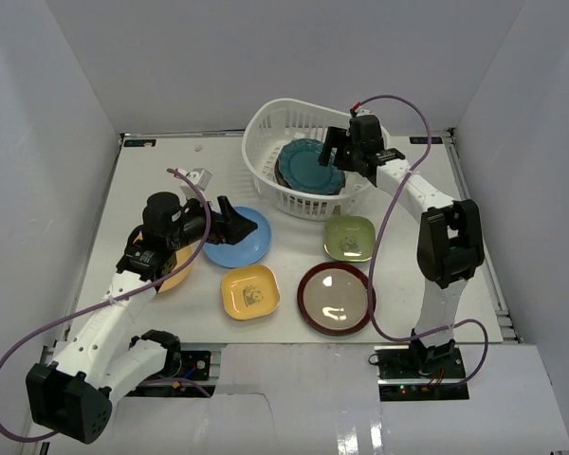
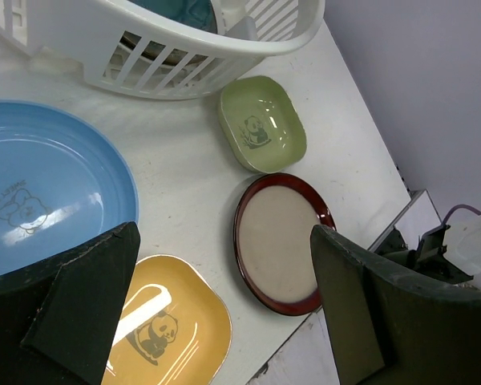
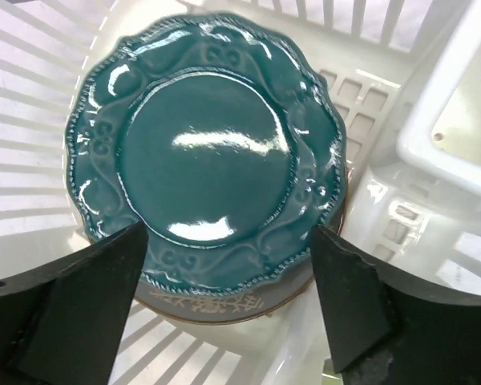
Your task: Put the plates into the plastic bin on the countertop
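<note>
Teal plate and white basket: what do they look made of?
Teal plate: likely glazed ceramic, glossy; sharp light reflections and an embossed scalloped rim, though melamine can't be ruled out. Basket: moulded white plastic, smooth semi-gloss; thin slotted walls and perforated base.

Teal embossed plate [image 3: 204,152], white bin [image 2: 176,44], blue plate [image 2: 40,192], green panda dish [image 2: 262,124], yellow panda dish [image 2: 172,329], maroon-rimmed beige plate [image 2: 276,241]

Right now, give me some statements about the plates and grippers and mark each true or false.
The teal plate lies in the plastic bin. True.
The right gripper is shut on the teal plate. False: its jaws stand open above it.
The green plate is in the bin. False: it sits on the countertop outside the bin.
The left gripper is open. True.
</note>
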`<state>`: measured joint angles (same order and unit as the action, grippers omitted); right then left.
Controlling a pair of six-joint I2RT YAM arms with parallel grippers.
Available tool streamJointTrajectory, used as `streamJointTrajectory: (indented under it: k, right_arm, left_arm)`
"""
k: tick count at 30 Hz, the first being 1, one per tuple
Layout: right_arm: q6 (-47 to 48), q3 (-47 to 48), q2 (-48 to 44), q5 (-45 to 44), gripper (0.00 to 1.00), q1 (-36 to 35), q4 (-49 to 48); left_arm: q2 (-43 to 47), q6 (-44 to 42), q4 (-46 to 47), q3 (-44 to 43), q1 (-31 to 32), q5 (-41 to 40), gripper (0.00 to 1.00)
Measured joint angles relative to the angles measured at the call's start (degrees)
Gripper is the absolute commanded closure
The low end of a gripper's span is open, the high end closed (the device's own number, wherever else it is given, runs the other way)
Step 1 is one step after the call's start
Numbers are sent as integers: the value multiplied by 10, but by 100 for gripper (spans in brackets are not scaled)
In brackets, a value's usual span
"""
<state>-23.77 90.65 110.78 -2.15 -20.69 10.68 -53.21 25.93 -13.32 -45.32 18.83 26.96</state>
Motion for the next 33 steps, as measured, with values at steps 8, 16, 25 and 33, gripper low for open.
streamJointTrajectory:
  k: [8, 16, 25, 33]
  right_arm:
    - [78, -1, -71, -80, 24, -41, 28]
    - [53, -341, -419, -11, 48, -34, -18]
    - [-22, -613, -727, 37, 20, -35, 118]
    - [-101, -669, -752, 28, 30, -35, 216]
  left_arm:
    - [-12, 12, 0, 10, 0, -15, 2]
    - [2, 3, -40, 28, 1, -30, 2]
    - [86, -15, -59, 61, 5, -7, 2]
    - [106, -22, -68, 93, 5, -5, 2]
